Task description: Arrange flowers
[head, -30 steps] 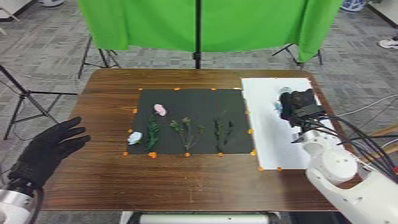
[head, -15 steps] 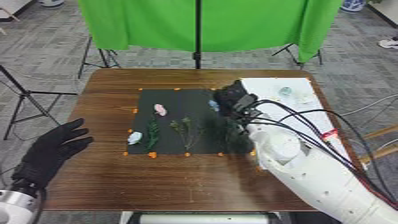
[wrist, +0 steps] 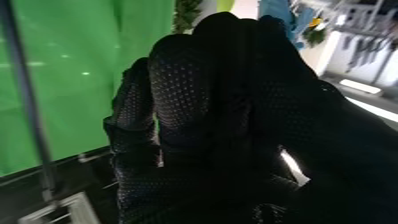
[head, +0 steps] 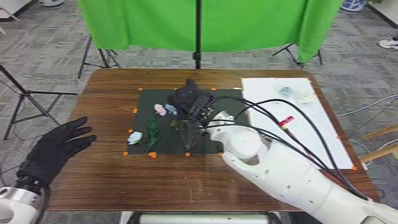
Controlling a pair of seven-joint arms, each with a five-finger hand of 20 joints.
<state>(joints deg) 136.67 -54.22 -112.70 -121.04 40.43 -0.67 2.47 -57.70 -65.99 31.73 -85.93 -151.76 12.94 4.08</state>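
One blue flower has moved left, held in the right hand, beside one pink flower.

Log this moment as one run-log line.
Arrange flowers | right hand holding blue flower over black mat | pink flower close by | left hand open, table's left side

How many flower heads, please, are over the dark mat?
3: a pink one, a blue one beside it at the right hand, a white one by the mat's left edge; more may be hidden.
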